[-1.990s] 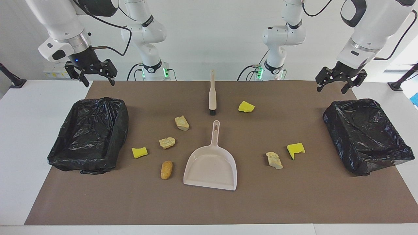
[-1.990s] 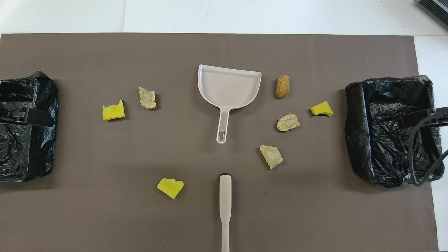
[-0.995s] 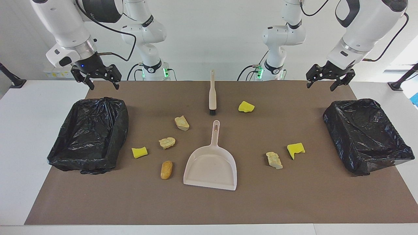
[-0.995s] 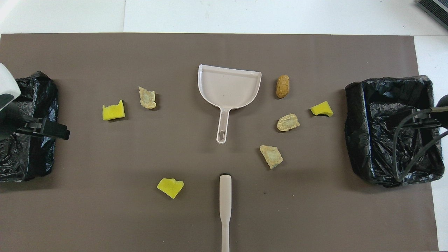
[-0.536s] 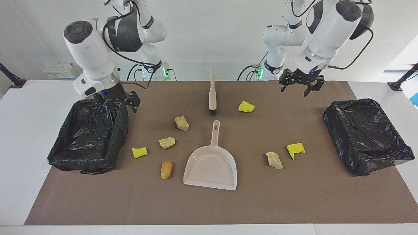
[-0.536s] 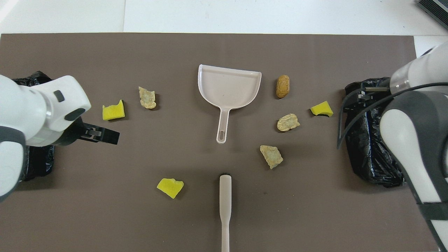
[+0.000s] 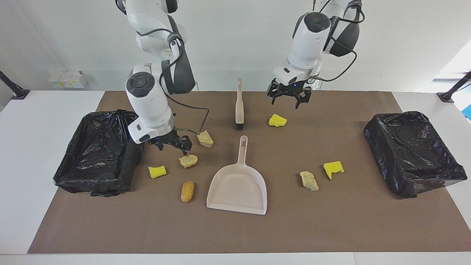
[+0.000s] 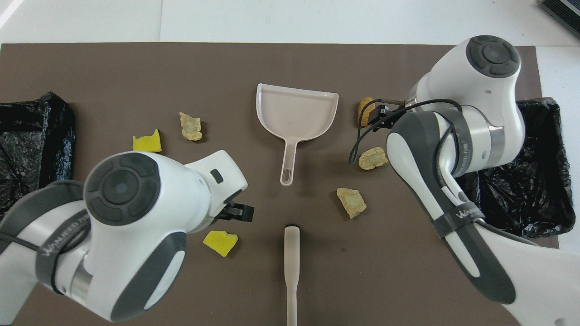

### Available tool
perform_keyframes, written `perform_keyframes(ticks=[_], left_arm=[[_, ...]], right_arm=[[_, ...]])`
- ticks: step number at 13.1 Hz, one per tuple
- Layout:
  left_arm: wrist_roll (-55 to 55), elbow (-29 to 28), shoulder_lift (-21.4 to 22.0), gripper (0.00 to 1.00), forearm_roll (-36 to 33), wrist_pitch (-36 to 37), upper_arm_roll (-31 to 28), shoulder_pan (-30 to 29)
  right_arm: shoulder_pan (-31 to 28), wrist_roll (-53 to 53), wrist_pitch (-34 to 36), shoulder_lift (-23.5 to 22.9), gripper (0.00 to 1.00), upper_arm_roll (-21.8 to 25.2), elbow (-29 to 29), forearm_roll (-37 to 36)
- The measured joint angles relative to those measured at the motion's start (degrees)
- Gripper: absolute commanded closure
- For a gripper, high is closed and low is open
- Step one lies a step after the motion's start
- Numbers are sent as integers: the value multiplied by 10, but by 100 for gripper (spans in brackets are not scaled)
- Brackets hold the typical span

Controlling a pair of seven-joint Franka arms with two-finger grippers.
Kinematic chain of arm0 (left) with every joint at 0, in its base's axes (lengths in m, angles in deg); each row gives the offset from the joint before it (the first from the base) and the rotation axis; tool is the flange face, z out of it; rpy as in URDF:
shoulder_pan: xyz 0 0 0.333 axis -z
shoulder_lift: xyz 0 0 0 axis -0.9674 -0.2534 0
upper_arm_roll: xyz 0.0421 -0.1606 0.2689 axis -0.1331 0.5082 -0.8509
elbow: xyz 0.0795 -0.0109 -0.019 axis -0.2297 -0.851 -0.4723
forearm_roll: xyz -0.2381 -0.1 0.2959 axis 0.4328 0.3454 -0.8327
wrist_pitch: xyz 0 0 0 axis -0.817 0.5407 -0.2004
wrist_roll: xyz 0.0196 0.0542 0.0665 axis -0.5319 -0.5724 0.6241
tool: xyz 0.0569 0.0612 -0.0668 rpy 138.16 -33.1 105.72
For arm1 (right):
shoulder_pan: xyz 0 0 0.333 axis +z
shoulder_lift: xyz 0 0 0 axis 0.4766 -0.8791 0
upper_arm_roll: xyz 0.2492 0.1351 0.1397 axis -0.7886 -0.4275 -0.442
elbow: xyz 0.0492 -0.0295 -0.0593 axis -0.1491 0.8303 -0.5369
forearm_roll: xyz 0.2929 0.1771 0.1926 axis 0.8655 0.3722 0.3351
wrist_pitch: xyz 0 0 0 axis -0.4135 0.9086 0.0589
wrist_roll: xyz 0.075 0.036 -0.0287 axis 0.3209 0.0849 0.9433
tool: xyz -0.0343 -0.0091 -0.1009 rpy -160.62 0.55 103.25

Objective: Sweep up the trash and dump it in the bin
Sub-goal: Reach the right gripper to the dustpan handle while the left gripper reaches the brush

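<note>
The step in hand looked like the reach for the tools: to do it well, the left end effector (image 7: 289, 98), hanging over the brown mat close to the long beige brush (image 7: 239, 105) and the bright yellow sponge piece (image 7: 277, 120) beside it, would need to drop squarely over the brush handle and close across its narrow width, while the right end effector (image 7: 171, 144), low over the mat between the orange-brown bread-like lump and a pale beige crumbly chunk (image 7: 205, 138) (image 7: 188, 161), would need to cross to the handle of the beige plastic dustpan (image 7: 238, 182) without knocking the scraps. Both end effectors had their fingers spread wide apart, and neither held or touched anything. The trash lay loose on the counter (image 7: 44, 221): the yellow wedge (image 7: 157, 171) and orange-brown bread-like lump (image 7: 187, 191) toward the right arm's end, another beige chunk (image 7: 309, 180) and a green-backed yellow piece (image 7: 333, 168) toward the left arm's end, with both black-lined bins (image 7: 98, 151) (image 7: 414, 152) showing nothing inside
</note>
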Motion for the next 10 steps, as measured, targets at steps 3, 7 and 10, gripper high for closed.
perform_keyframes(ticks=[3, 7, 10], left_arm=[[59, -49, -1, 0, 0, -28, 0, 76], [114, -144, -3, 0, 0, -128, 1, 163], [148, -185, -2, 0, 0, -178, 0, 217]], right_arm=[[16, -49, 35, -64, 0, -11, -86, 9], [47, -84, 32, -113, 0, -30, -121, 9], [62, -118, 19, -127, 0, -32, -123, 11]])
